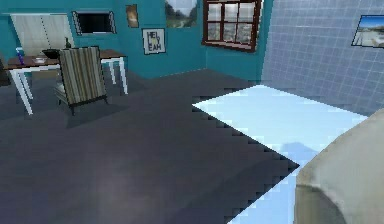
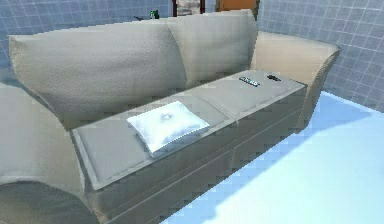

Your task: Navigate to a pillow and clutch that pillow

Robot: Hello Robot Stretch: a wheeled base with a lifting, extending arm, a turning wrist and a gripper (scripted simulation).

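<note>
Lying flat on the left seat cushion of the beige sofa (image 2: 100, 60), the white pillow (image 2: 167, 125) is well apart from a small dark object (image 2: 250, 80) on the right cushion. The hand's state cannot be told.

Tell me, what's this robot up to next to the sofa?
The robot is meant to find a pillow and grab it. It has pulled up alongside a beige sofa, where a flat white pillow lies on a seat cushion, not yet picked up. A small dark object rests on the next cushion over. Ahead of the robot are a pale blue rug and, by the teal wall, a white table with a striped chair.
</note>
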